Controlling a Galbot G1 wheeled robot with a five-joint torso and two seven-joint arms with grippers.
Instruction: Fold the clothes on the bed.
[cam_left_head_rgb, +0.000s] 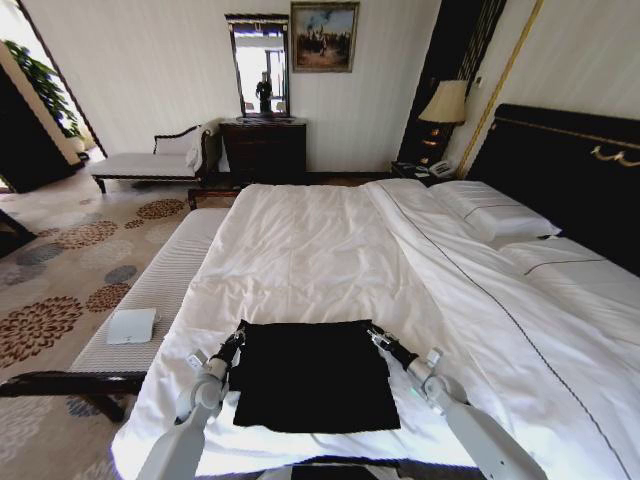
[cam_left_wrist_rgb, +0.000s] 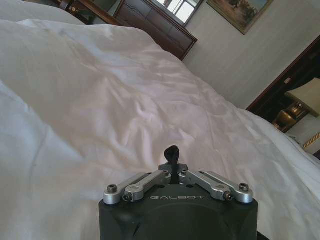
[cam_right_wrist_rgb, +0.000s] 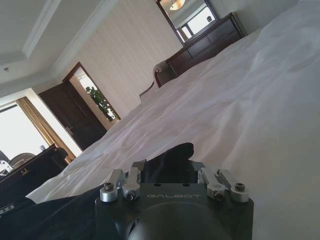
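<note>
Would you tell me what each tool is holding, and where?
Left tool and right tool each pinch a far corner of the black T-shirt.

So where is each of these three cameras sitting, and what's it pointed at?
Head view: on the robot's head, looking down the bed; both arms reach to the black T-shirt, left gripper and right gripper at its far corners.
Left wrist view: on the left arm, facing across the duvet; left gripper pinches black cloth.
Right wrist view: on the right arm, low over the sheets; right gripper clamps cloth.
Shared: the dark dresser.
</note>
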